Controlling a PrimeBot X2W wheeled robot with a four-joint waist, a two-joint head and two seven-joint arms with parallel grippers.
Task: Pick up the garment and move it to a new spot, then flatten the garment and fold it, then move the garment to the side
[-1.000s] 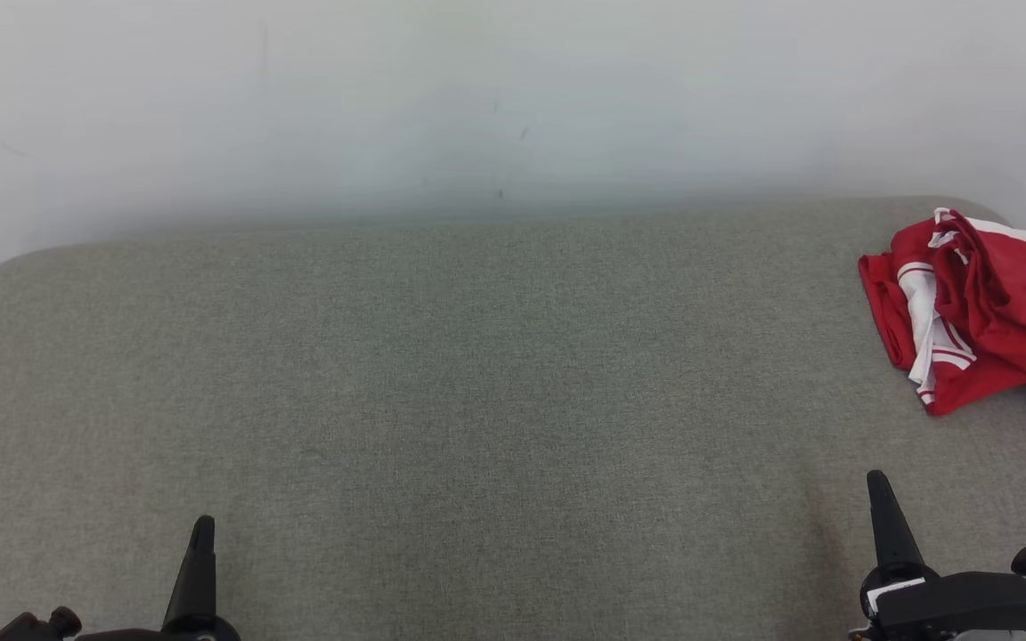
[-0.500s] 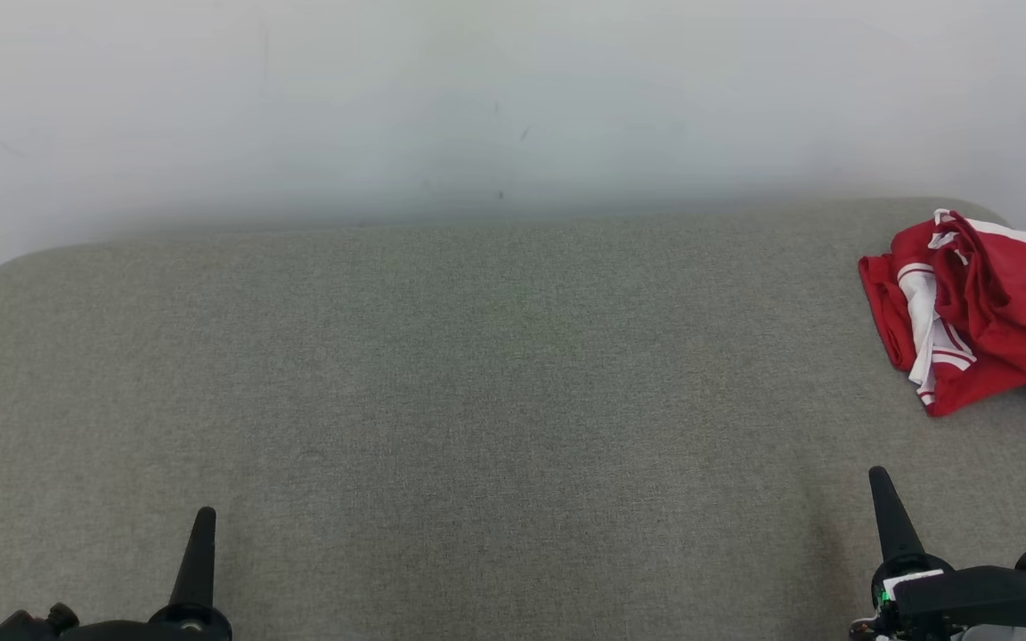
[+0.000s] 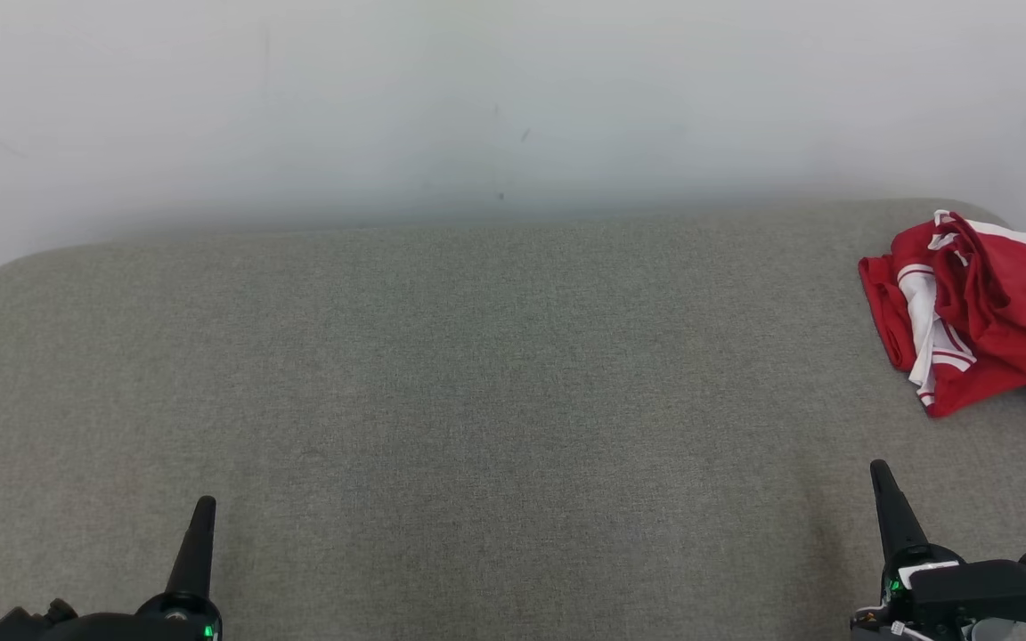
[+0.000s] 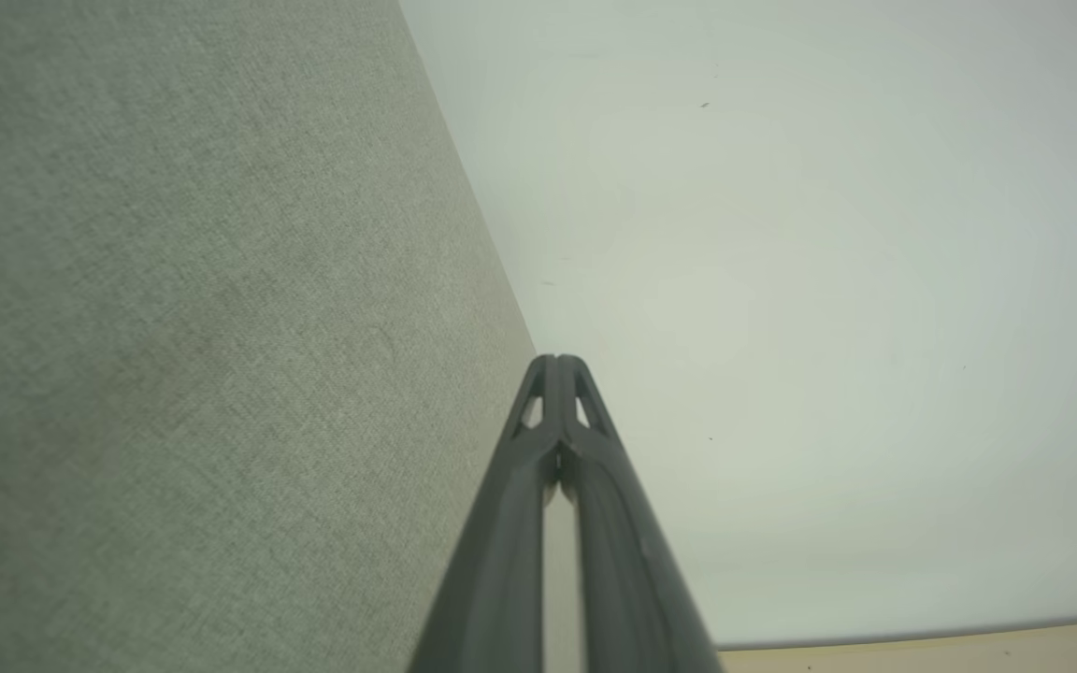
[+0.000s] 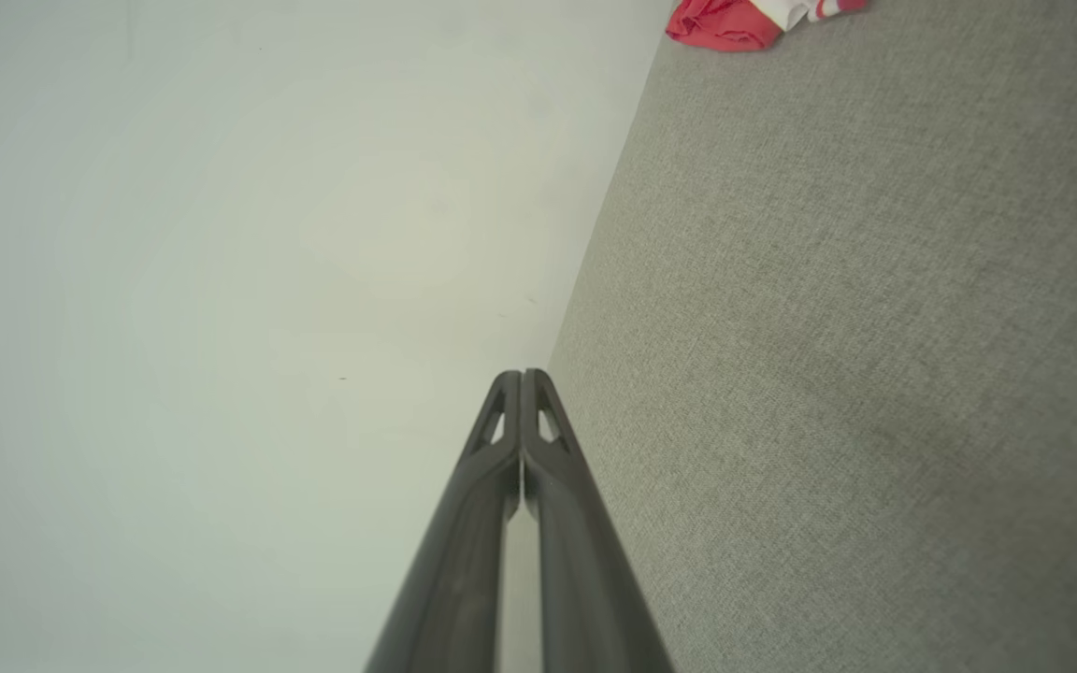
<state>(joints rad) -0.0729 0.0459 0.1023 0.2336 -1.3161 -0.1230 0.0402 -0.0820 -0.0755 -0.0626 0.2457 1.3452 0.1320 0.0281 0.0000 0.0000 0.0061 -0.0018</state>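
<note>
Lying crumpled on the grey surface (image 3: 477,401), the garment (image 3: 994,312) sat apart from the left gripper (image 3: 202,509) and right gripper (image 3: 880,472), both closed.

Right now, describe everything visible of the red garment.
The garment is red, soft-looking cloth with white bands and thin striped trim. It lies crumpled in a loose heap, not flattened, at the far right of the grey fabric surface, near its rounded back corner, cut off by the head view's right edge. It rests on that surface; the right gripper is well apart from it, nearer the robot.
</note>
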